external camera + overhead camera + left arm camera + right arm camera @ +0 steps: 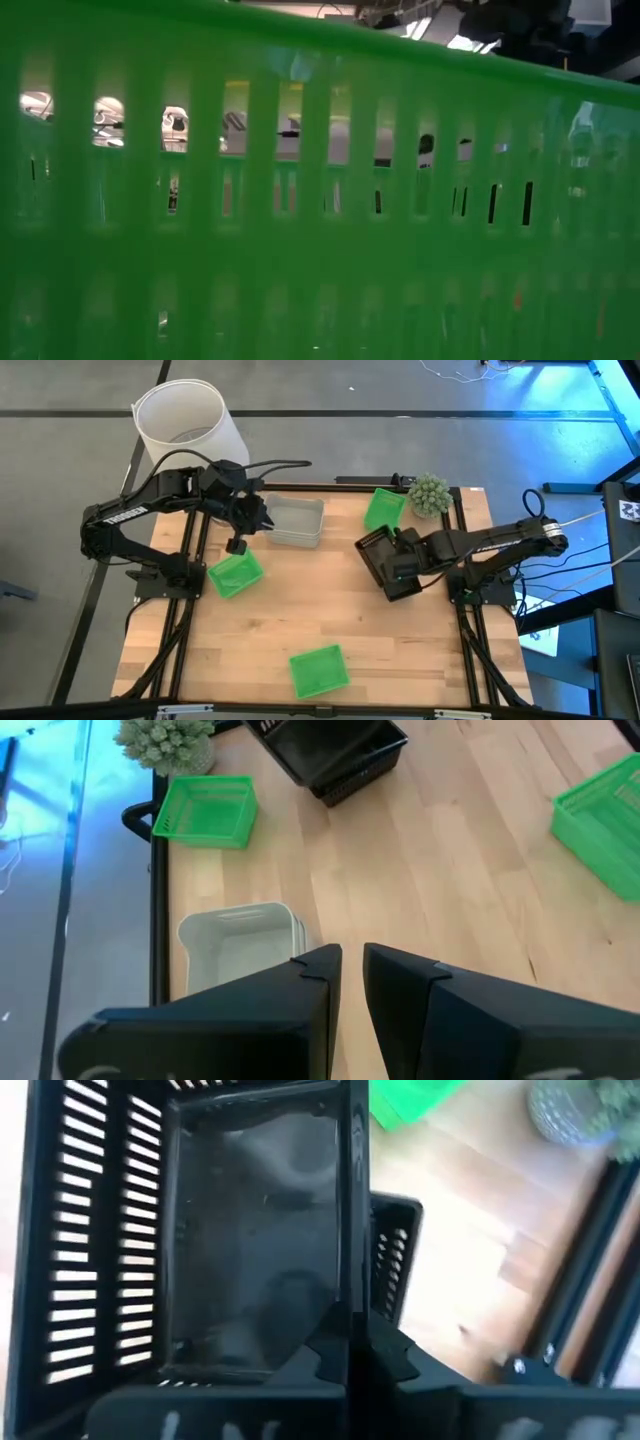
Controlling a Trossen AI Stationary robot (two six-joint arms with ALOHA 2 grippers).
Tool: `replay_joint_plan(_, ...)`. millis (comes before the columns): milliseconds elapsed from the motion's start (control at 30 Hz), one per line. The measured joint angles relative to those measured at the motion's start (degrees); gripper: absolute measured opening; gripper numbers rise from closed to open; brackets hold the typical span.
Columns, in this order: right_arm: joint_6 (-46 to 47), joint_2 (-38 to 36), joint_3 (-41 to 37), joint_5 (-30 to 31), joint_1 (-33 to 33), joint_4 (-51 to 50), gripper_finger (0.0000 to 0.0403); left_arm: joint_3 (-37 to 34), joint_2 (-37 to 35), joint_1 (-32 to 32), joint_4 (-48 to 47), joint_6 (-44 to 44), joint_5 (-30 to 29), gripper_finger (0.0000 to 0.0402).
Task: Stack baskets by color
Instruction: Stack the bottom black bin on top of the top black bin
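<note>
Right gripper (392, 568) pinches the rim wall of the top black basket (383, 560), held askew above the other black basket at table right. Left gripper (350, 970), jaws slightly parted and empty, hovers beside the grey-white baskets (293, 522).

Light: bright, even on the counter (330, 610); soft shadows.
Glare: blue cast on the floor.
Blur: green basket (320, 250) fills the low view; right wrist view smeared.

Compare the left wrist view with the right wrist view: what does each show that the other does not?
Only the left wrist view shows the grey-white baskets and the left tool, holding nothing. Only the right wrist view shows the right tool shut on a black basket wall. Both show the black baskets, a green basket and the plant ball.
</note>
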Motion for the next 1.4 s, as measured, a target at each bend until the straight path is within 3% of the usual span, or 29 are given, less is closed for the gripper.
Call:
replay_joint_plan(200, 9.22, -0.02, -0.04, 0.0, 3.53, -6.47, 0.0, 0.0, 0.0, 0.0, 1.04, -0.04, -0.04, 0.0039)
replay_joint_plan(367, 13.77, -0.06, -2.7, -1.16, 5.21, -6.23, 0.0, 0.0, 0.0, 0.0, 2.39, -0.04, -0.11, 0.0039)
replay_joint_plan(1033, 13.49, -0.02, -15.76, -5.13, 5.22, 8.79, 0.0001, 0.0, 0.0, 0.0, 2.81, -1.59, -0.13, 0.0039)
replay_joint_plan(1400, 13.41, -0.02, -15.82, -5.07, 4.83, 10.36, 0.0073, 0.0, -0.02, 0.0, 2.81, -1.59, -0.44, 0.0039)
